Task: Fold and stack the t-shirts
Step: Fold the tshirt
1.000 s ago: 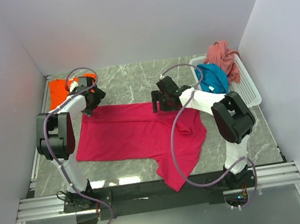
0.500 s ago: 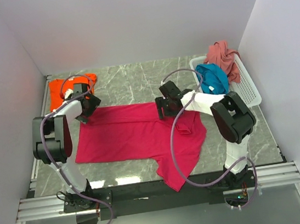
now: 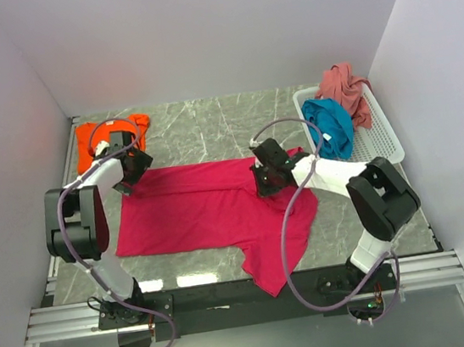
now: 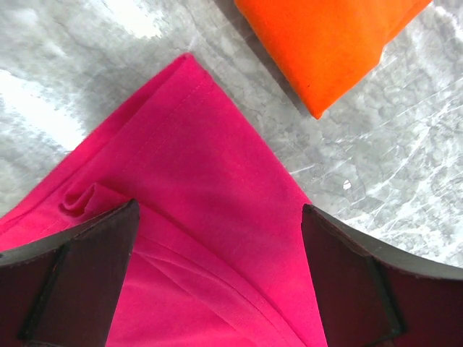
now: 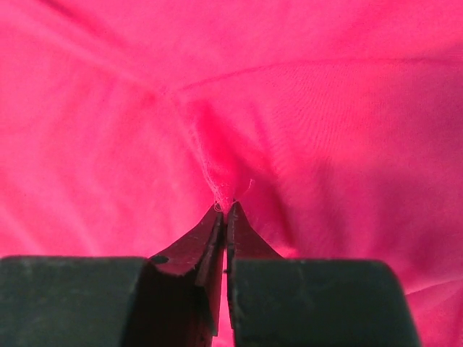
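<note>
Left tool [image 4: 218, 210] gapes over the red shirt's [image 3: 194, 208] 10 o'clock corner; right tool [image 5: 226, 210] is clamped on a pinch of it. Orange shirt [image 3: 91, 142] lies at the bench's [image 3: 201, 130] 10 o'clock.

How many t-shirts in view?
4: magenta shirt spread mid-table; orange shirt folded at the far left; teal shirt and dusty pink shirt heaped in the white basket, far right. Others may hide underneath.

White links [image 3: 324, 171], black joint housings [image 3: 74, 224], looping lilac cables [image 3: 282, 240], dark left tool fingers [image 4: 72, 289]
</note>
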`<action>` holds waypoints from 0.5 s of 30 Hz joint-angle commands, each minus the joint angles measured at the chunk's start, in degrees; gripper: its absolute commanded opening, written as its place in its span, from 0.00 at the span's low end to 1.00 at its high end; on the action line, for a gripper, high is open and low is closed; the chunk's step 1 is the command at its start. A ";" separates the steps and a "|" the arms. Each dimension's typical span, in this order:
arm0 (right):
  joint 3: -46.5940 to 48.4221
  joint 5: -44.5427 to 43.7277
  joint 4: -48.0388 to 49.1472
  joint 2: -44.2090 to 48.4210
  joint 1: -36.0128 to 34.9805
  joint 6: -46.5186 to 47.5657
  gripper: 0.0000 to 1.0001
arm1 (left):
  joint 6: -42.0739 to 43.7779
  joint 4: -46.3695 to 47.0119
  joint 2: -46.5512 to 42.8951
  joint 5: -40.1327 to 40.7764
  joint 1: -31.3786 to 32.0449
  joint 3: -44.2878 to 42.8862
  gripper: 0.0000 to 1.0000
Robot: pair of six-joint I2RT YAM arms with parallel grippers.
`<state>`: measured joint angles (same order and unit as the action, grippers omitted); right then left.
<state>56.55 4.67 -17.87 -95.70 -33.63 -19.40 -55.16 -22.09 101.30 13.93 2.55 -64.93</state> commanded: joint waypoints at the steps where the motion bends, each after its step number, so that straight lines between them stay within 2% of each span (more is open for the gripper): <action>1: -3.19 0.00 1.17 4.54 -3.27 2.34 0.04 | -0.30 -1.82 -4.35 3.02 -0.26 -0.03 0.99; 4: -6.62 -2.38 0.99 7.19 -6.35 2.70 0.06 | -1.00 -3.40 -6.37 4.69 -0.26 -0.37 0.99; 7: -8.65 -4.31 0.47 9.03 -8.11 1.30 0.39 | -1.09 -4.80 -7.78 5.22 -0.26 -1.08 0.99; 8: -9.18 -4.58 0.73 9.65 -8.56 0.86 0.53 | -1.18 -4.98 -8.48 5.23 -0.26 -1.08 0.99; 10: -9.80 -6.24 0.82 11.67 -9.17 -0.20 0.64 | -1.18 -4.72 -9.18 5.40 -0.26 -0.82 0.99; 15: -8.57 -10.45 -0.23 16.76 -9.35 -2.92 0.71 | -0.22 -2.97 -9.80 3.65 -0.26 -0.46 0.99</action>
<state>46.57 -0.97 -18.50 -83.33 -42.76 -20.10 -55.37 -25.93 93.43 17.72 2.48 -64.93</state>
